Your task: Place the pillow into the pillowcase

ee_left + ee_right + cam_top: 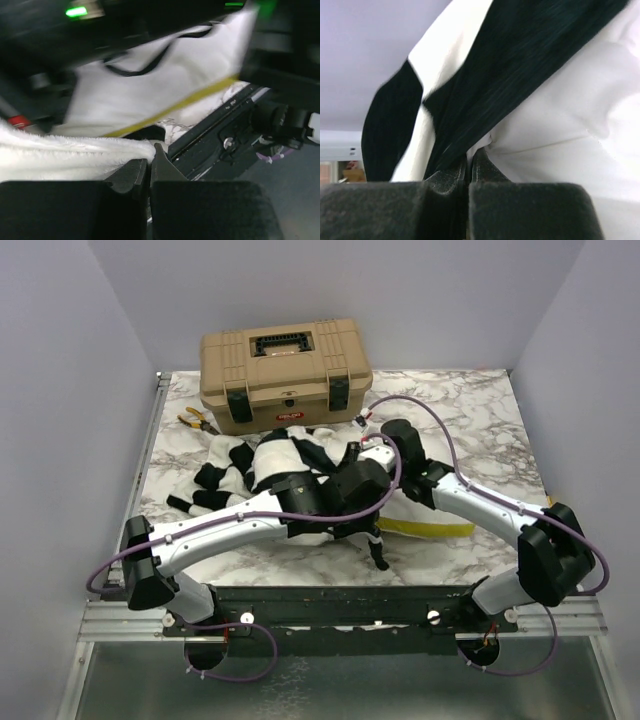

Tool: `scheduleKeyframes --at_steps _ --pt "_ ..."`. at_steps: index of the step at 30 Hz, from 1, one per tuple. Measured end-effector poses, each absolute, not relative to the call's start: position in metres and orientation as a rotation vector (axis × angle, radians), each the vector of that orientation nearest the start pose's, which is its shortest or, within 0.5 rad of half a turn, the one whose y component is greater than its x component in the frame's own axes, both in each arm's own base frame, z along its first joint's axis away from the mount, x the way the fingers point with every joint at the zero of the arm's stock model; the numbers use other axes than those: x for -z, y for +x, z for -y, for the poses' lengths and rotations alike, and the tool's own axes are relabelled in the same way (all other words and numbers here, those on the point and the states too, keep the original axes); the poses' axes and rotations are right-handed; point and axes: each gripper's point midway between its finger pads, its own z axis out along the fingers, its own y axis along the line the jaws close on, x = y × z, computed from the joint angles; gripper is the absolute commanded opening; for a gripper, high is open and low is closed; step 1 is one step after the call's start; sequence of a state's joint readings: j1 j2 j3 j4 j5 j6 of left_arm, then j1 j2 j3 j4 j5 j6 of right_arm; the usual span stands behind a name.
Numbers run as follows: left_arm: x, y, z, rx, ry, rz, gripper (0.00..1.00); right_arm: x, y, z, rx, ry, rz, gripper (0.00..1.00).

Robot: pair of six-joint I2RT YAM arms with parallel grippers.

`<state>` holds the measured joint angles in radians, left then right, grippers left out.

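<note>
Both my arms reach in over the middle of the marble table (480, 420), wrists crossing above a heap of fabric. My right gripper (470, 161) is clenched on the pillow (520, 65), its fingertips nipping a white fold, the cloth rising away from the jaws. My left gripper (150, 161) is closed too, jaws pressed together, with cream fleece running right up to the tips; I cannot tell whether any of it is caught between them.

The pillowcase sprawls from the table's centre toward the left edge, crumpled, its checks showing around my wrists. The pillow (430, 530) lies under my arms toward the near edge, its yellow strip poking out right of centre.

A tan toolbox (285, 370) sits shut at the far edge, with yellow-handled pliers (198, 420) just beside it on the left.
</note>
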<state>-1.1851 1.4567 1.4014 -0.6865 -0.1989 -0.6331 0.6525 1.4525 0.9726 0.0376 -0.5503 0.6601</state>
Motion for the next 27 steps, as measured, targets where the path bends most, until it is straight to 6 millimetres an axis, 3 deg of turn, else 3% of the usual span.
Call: scheduleKeyframes --at_steps 4,6,7,8,10,13,16,21,24,27 --pt "-0.237 0.143 0.391 0.692 0.665 -2.301 0.0 -0.194 0.252 -0.349 -1.452 -0.381 -2.199 0.0" --pt "-0.232 0.137 0.392 0.679 0.69 -2.306 0.03 -0.194 0.247 -0.353 -1.494 -0.401 -2.205 0.0" --pt "-0.23 0.137 0.391 0.671 0.689 -2.307 0.15 -0.193 0.244 -0.353 -1.503 -0.41 -2.209 0.0" --pt "-0.228 0.136 0.391 0.664 0.682 -2.311 0.37 -0.193 0.243 -0.353 -1.505 -0.416 -2.211 0.02" --pt "-0.221 0.135 0.388 0.654 0.672 -2.317 0.69 -0.19 0.242 -0.352 -1.496 -0.423 -2.22 0.12" --pt "-0.219 0.129 0.388 0.677 0.643 -2.315 0.88 -0.182 0.243 -0.345 -1.457 -0.417 -2.24 0.4" --pt "-0.233 0.129 0.38 0.683 0.587 -2.286 0.96 -0.173 0.242 -0.331 -1.407 -0.399 -2.27 0.6" --pt "-0.272 0.147 0.35 0.683 0.427 -2.199 0.97 -0.168 0.26 -0.298 -1.273 -0.33 -2.295 0.73" --pt "-0.281 0.173 0.324 0.617 0.299 -2.185 0.97 -0.161 0.268 -0.282 -1.201 -0.31 -2.325 0.79" --pt "-0.272 0.209 0.297 0.503 0.169 -2.205 0.97 -0.156 0.275 -0.27 -1.151 -0.295 -2.352 0.84"
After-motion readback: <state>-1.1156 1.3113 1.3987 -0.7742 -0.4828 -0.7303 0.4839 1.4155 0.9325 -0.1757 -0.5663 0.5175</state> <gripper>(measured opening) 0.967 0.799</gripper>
